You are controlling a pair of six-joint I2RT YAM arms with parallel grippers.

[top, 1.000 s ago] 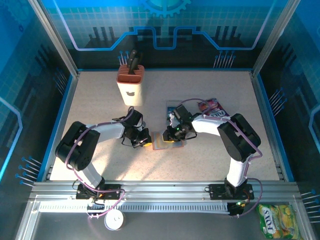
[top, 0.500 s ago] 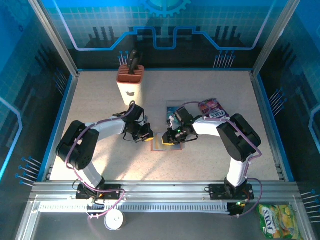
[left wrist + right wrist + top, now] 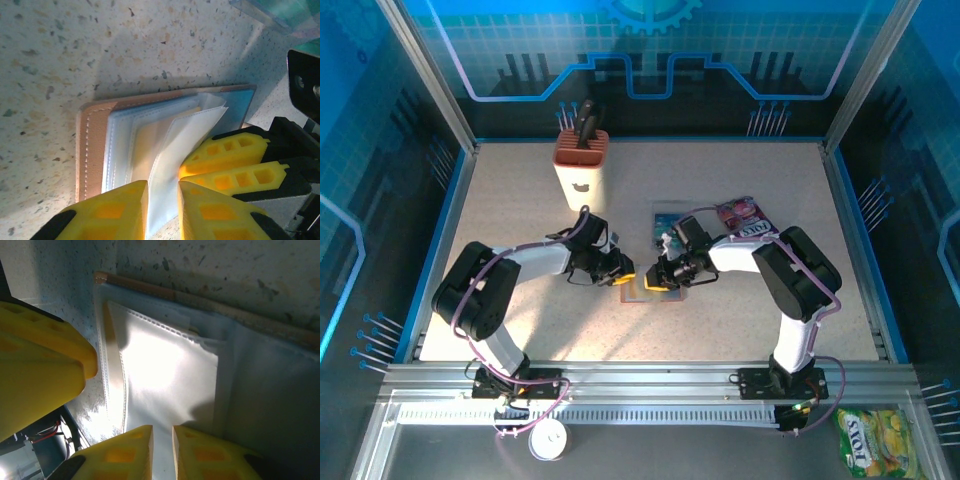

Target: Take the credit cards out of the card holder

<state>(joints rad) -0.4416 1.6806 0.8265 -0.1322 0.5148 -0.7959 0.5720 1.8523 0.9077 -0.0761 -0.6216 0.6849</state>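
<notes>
The card holder (image 3: 638, 288) lies open on the table between both grippers. Its brown stitched edge (image 3: 90, 150) is at the left and its clear sleeves fan upward. A yellowish shape (image 3: 145, 142) shows through one sleeve; I cannot make out the credit cards clearly. My left gripper (image 3: 162, 189) stands slightly open at the holder's near edge, with a raised sleeve (image 3: 192, 130) running through the gap. My right gripper (image 3: 162, 432) is slightly open at a white sleeve (image 3: 165, 370) from the opposite side. Its yellow fingers (image 3: 227, 150) sit slightly apart just right of the left gripper's tips.
A clear plastic tray (image 3: 665, 214) and a purple snack packet (image 3: 744, 214) lie just behind the right arm. A knife block (image 3: 580, 170) stands at the back left. A yellow snack bag (image 3: 875, 440) lies outside the rail at the front right.
My left gripper has moved right, up to the card holder, and its jaws have parted from shut. The right gripper has barely moved, still slightly open at the sleeve.
</notes>
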